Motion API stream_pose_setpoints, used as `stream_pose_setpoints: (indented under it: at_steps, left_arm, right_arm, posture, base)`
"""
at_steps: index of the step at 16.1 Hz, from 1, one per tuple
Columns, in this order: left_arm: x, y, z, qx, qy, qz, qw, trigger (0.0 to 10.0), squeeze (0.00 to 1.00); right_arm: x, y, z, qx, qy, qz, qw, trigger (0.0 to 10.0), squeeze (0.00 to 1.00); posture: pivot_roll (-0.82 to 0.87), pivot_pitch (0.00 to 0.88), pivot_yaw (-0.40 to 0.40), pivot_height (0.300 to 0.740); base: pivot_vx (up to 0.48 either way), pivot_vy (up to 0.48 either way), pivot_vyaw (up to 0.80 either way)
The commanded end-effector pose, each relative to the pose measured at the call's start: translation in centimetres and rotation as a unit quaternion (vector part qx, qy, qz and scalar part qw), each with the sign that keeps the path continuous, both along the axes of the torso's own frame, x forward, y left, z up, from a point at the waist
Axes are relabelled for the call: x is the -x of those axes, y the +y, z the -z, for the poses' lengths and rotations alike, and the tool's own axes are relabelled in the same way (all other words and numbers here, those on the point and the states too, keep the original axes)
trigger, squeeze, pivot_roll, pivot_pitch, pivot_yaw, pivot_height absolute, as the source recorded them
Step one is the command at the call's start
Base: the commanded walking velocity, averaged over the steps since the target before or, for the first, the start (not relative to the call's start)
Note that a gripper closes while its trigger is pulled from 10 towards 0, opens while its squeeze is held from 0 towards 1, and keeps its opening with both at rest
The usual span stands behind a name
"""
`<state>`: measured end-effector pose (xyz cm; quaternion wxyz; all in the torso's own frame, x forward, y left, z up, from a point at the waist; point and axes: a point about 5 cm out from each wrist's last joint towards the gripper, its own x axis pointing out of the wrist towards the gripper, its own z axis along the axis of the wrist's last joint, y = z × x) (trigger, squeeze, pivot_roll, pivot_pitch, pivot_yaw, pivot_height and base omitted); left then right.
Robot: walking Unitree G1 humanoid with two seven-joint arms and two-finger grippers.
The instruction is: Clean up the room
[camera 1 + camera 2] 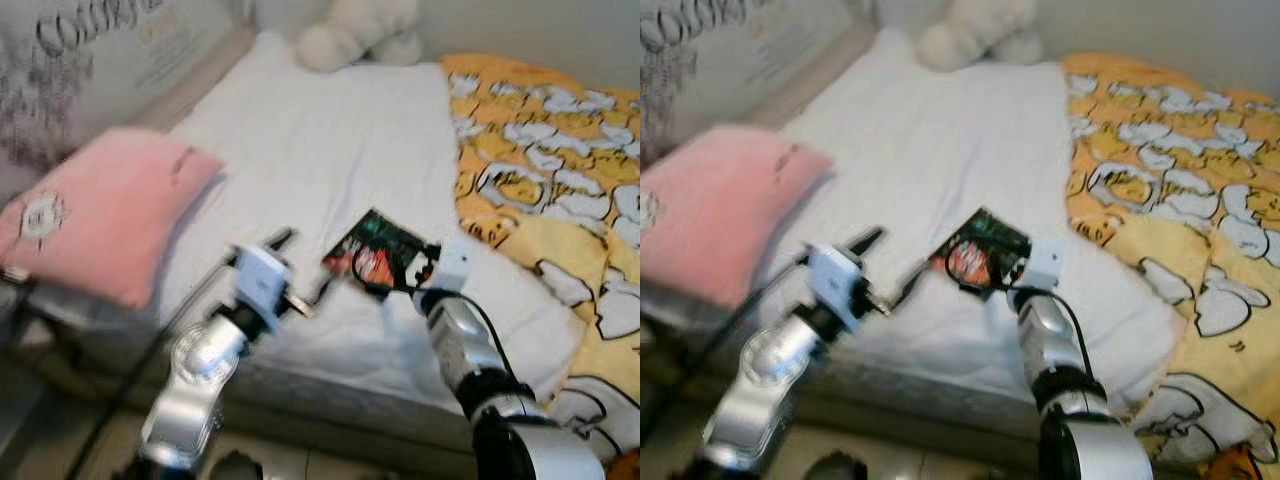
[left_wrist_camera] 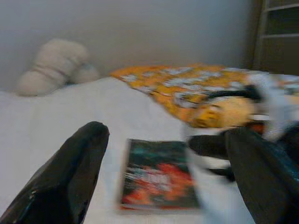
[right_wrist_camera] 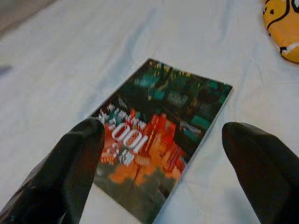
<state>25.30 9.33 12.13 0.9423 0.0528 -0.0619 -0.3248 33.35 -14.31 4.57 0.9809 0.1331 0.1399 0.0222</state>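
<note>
A book [image 3: 161, 133] with a dark green and orange-red cover lies flat on the white sheet of the bed [image 1: 320, 150], near the front edge of the mattress. It is turned at an angle to that edge.

The right gripper [image 3: 163, 172] hangs just over the near part of the book, its jaws spread wide, one black finger at each side of the cover. I cannot tell if the fingers touch the book. The left gripper [image 1: 285, 275] is to the left of the book, apart from it, above the sheet close to the front edge of the bed; its jaws are wide open too and hold nothing.

A pink pillow [image 1: 105, 210] lies at the left side of the bed, partly over the edge. A yellow blanket [image 1: 550, 170] with a white pattern covers the right side, and its border runs near the right of the book. A white plush toy [image 1: 355, 35] sits at the far end by the wall. Between the pillow, the blanket and the toy the white sheet is free, so there is open room behind and to the left of the book.
</note>
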Motion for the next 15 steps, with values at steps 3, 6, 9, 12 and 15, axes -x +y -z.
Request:
stream_pose_setpoints:
  at_steps: [3, 6, 9, 12, 15]
  left_arm:
    - [1.5, 0.0, -0.5, 0.015, 0.006, -0.032, 0.999, 10.0, 0.0]
    - [3.2, 1.0, -0.1, -0.024, 0.015, -0.069, 0.997, 10.0, 0.0]
    - [2.4, 3.5, 1.1, -0.01, 0.06, -0.168, 0.984, 10.0, 0.0]
    - [3.3, 4.0, 1.7, 0.002, 0.084, -0.186, 0.979, 10.0, 0.0]
    - [2.5, 3.0, 1.0, -0.008, 0.057, -0.163, 0.985, 10.0, 0.0]
  right_arm:
    - [-0.7, -0.3, -0.5, 0.006, 0.005, 0.018, 1.0, 10.0, 0.0]
    - [-1.6, 0.2, -2.2, 0.097, -0.05, 0.003, 0.994, 10.0, 0.0]
    - [3.4, -2.6, -2.4, 0.18, -0.166, 0.037, 0.969, 10.0, 0.0]
    - [12.7, -5.3, -1.2, 0.175, -0.114, 0.096, 0.973, 10.0, 0.0]
    - [16.5, -4.3, 0.2, 0.107, -0.064, 0.13, 0.984, 10.0, 0.0]
  posture:
    - [0.26, 0.22, -0.117, 0.736]
    - [0.26, 0.24, -0.129, 0.736]
    - [0.15, 0.194, -0.14, 0.736]
    - [0.1, 0.169, -0.134, 0.736]
    - [0.07, 0.124, -0.105, 0.736]
  base:
    - [0.0, 0.0, 0.0]
    - [0.0, 0.0, 0.0]
    - [0.0, 0.0, 0.0]
    - [0.0, 0.0, 0.0]
    - [0.461, 0.0, 0.0]
